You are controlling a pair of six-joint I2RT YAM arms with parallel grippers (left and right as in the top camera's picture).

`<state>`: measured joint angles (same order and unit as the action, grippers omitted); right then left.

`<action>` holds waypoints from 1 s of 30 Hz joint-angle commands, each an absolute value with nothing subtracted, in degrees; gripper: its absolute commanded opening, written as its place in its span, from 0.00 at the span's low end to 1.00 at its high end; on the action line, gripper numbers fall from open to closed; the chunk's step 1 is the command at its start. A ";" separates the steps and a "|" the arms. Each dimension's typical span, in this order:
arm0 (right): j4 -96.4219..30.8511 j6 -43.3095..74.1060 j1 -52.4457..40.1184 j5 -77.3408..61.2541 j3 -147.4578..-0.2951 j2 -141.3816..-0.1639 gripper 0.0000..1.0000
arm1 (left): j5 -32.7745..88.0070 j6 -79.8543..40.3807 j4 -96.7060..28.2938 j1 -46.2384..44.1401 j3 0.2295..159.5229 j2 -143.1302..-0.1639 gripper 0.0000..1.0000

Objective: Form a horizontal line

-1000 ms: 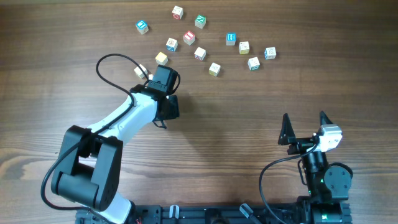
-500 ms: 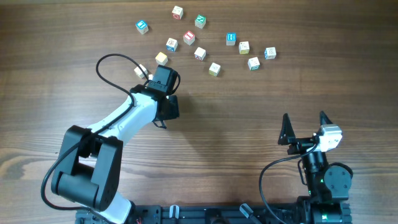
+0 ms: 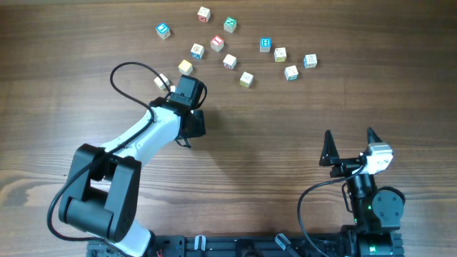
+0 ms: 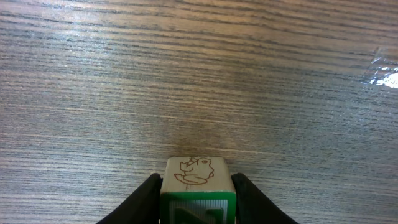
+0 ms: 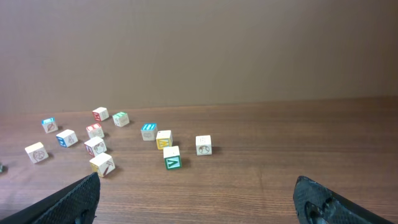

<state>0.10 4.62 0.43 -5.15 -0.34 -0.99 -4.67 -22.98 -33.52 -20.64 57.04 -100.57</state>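
Note:
My left gripper point(image 4: 198, 194) is shut on a wooden cube point(image 4: 195, 170) with a green letter face and a brown animal drawing, low over bare table. In the overhead view this gripper point(image 3: 191, 126) is left of centre and hides the cube. Several loose letter cubes lie scattered at the far side, among them a green one point(image 3: 230, 24), a blue one point(image 3: 265, 45) and a yellow one point(image 3: 246, 79). No straight row of cubes shows. My right gripper point(image 3: 350, 148) is open and empty near the front right; it also shows in the right wrist view point(image 5: 196, 186).
One cream cube point(image 3: 161, 82) lies beside the left arm's cable. The right wrist view shows the scattered cubes far ahead, the nearest a green-faced one point(image 5: 172, 157). Bare wooden table point(image 3: 285, 135) lies between the two arms.

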 commanded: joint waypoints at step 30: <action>0.38 4.08 0.19 -5.89 -0.30 -0.54 1.00 | -5.48 -19.68 -31.64 -20.78 56.34 -101.27 0.29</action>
<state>0.10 4.62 0.43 -5.15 -0.36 -0.99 -4.69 -20.18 -31.97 -20.64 56.95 -100.57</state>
